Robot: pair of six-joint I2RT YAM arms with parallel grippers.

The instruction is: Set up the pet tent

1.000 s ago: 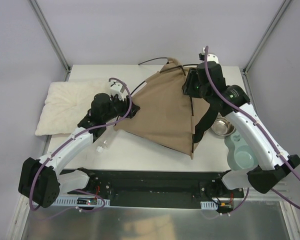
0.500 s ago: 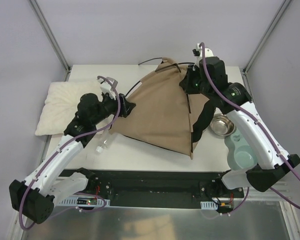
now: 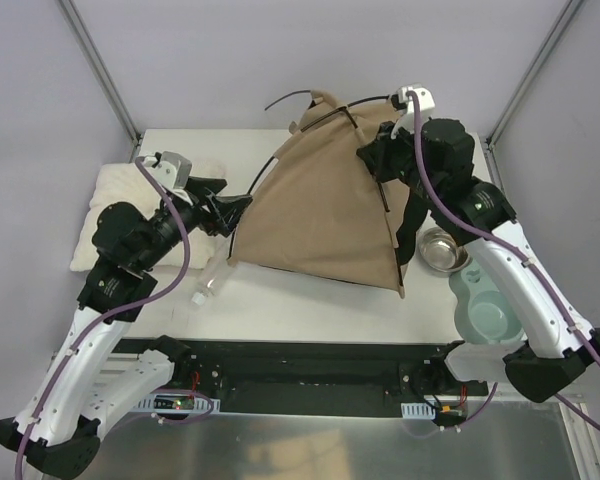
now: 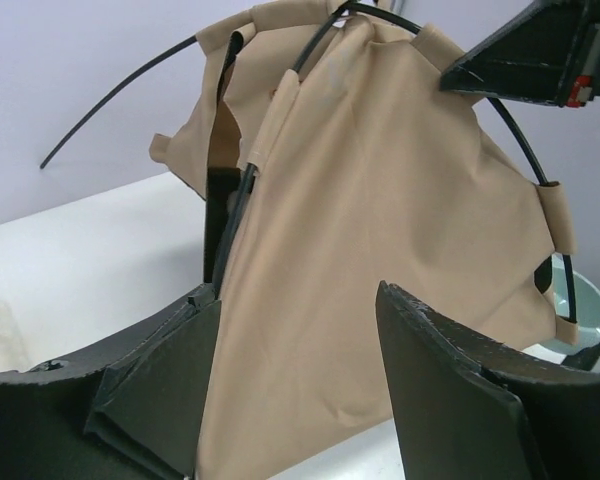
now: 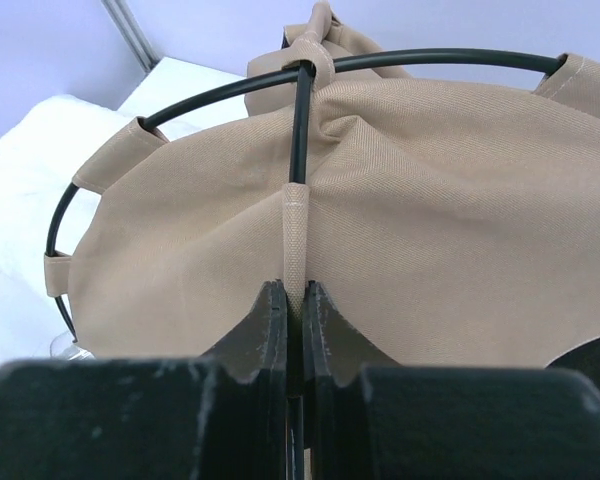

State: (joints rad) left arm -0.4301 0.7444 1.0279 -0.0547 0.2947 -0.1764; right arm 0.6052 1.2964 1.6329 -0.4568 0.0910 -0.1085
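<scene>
Tan fabric of the pet tent point(image 3: 325, 215) stands taller than it did a second ago. Its peak has climbed toward 12 o'clock, past the far edge of the worktop point(image 3: 280, 300), and its near hem has drawn up from 6 o'clock. The tent sits mid-worktop, with its black poles point(image 5: 300, 130) arching over the top.

Your right tool point(image 3: 373, 160) has risen with the tent and is pressed together at its 1 o'clock side. The wrist view shows the jaws pinching the tan sleeve point(image 5: 294, 230) that the pole runs through.

Your left tool point(image 4: 295, 295) has backed off toward 9 o'clock with its jaws spread wide. Its tips are just beside the tent's 9 o'clock edge, and you cannot tell whether they touch the fabric.

The left arm's elbow has swung out toward 8 o'clock, and the forearm now crosses the cream pillow point(image 3: 115, 210). The right arm rises from 5 o'clock and bends in toward 11.

A clear bottle point(image 3: 210, 285) lies at 7 o'clock of the tent. A steel bowl point(image 3: 442, 250) sits at 3 o'clock and a pale green dish point(image 3: 485, 312) at 4.
</scene>
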